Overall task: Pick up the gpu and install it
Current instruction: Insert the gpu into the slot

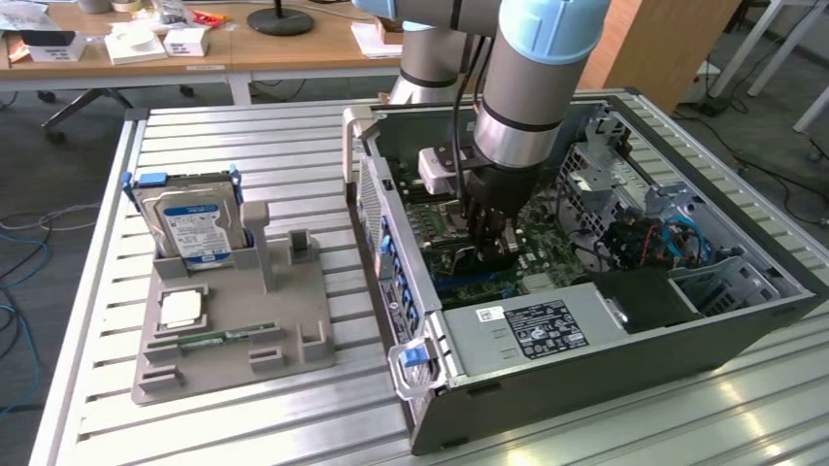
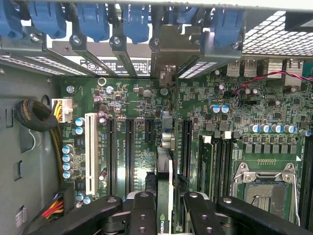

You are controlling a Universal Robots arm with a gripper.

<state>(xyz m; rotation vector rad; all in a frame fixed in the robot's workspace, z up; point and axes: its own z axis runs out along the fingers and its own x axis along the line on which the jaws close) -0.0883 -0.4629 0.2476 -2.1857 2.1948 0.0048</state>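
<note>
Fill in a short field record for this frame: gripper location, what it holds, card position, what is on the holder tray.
gripper location: gripper down inside the open PC case, over the motherboard
held item: gpu, gripped on edge between the fingers
card position: upright, edge-on over the board's expansion slots, bracket end toward the case's rear slot covers; seating cannot be told
holder tray: hard drive standing upright, memory stick standing on its long edge
</note>
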